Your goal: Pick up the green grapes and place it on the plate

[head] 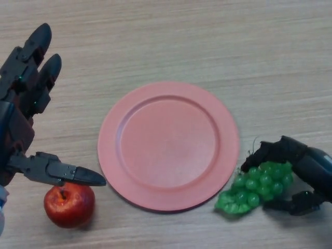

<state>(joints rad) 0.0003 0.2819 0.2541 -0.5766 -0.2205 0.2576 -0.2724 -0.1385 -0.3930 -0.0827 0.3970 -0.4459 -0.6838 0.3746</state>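
Observation:
A bunch of green grapes (254, 188) lies on the wooden table just off the lower right rim of a pink plate (168, 144). The plate is bare. My right hand (301, 171) comes in from the right with its fingers and thumb curled round the right end of the bunch. The grapes still touch the table. My left hand (23, 119) is at the left edge, open, with fingers straight and thumb pointing right.
A red apple (69, 204) sits at the lower left, right under my left hand's thumb and left of the plate. Bare wooden table lies beyond the plate.

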